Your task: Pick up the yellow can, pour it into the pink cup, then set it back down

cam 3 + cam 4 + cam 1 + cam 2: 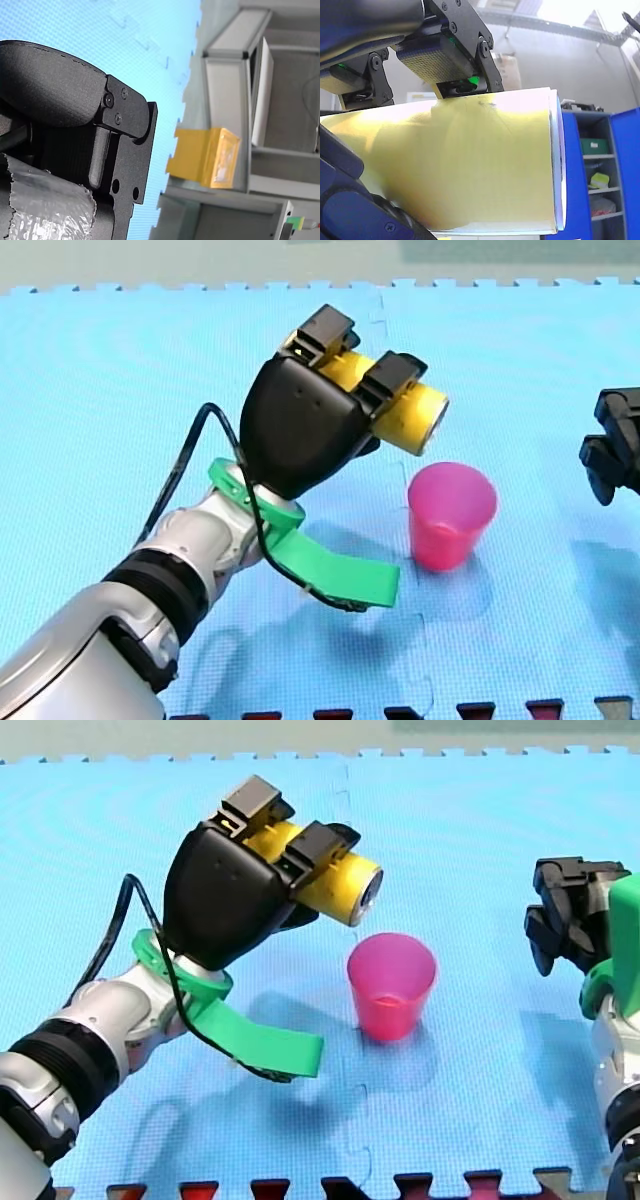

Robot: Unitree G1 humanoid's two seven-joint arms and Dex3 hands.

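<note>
My left hand (345, 365) is shut on the yellow can (405, 415), holding it in the air tipped on its side. The can's open end (368, 892) points right and slightly down, just above and left of the pink cup (391, 985). The cup stands upright on the blue mat (470, 840). In the second wrist view the yellow can (470, 165) lies close under the black fingers (440, 60) that clamp it. My right hand (565, 915) hovers at the right edge, apart from the cup, holding nothing.
A green strap (260, 1045) hangs from my left wrist over the mat. The mat's toothed edge (300, 1188) runs along the front. Beyond the mat's edge the first wrist view shows a yellow box (207, 157) and grey shelving (235, 75).
</note>
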